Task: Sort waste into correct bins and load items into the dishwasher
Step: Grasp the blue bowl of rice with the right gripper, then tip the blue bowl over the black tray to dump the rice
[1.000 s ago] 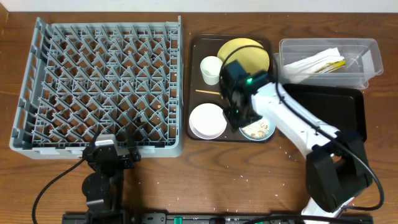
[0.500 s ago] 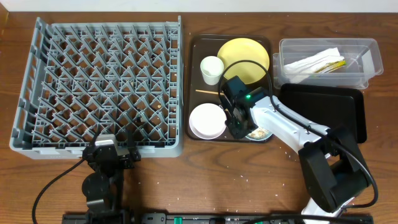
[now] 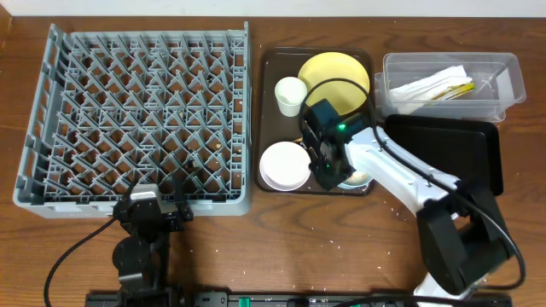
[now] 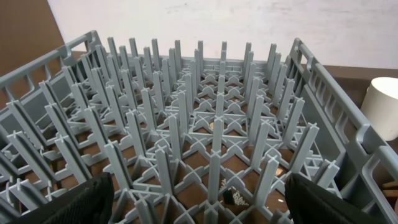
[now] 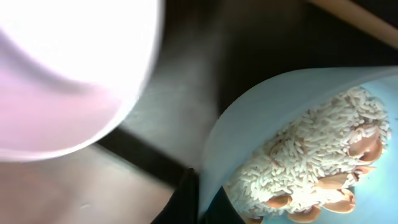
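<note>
My right gripper (image 3: 331,174) (image 5: 203,200) is shut on the rim of the light blue bowl (image 5: 249,124) (image 3: 359,178), which holds rice and beige food bits (image 5: 311,155). That bowl sits on the brown tray (image 3: 266,68) beside the white bowl (image 3: 284,165) (image 5: 68,68). The yellow plate (image 3: 337,75), white cup (image 3: 290,94) (image 4: 385,106) and chopsticks (image 3: 286,126) lie on the same tray. My left gripper (image 3: 155,213) (image 4: 202,208) stands open at the near wall of the grey dishwasher rack (image 3: 136,119) (image 4: 205,112), holding nothing.
The clear tub (image 3: 503,77) at the back right holds a crumpled napkin and wrappers (image 3: 435,85). A shallow black tray (image 3: 461,153) lies just in front of it, partly under my right arm. Small crumbs lie inside the dishwasher rack.
The right gripper's jaws closed onto the light blue bowl's rim, and the arm shifted slightly over the bowl. The left arm has not moved.
</note>
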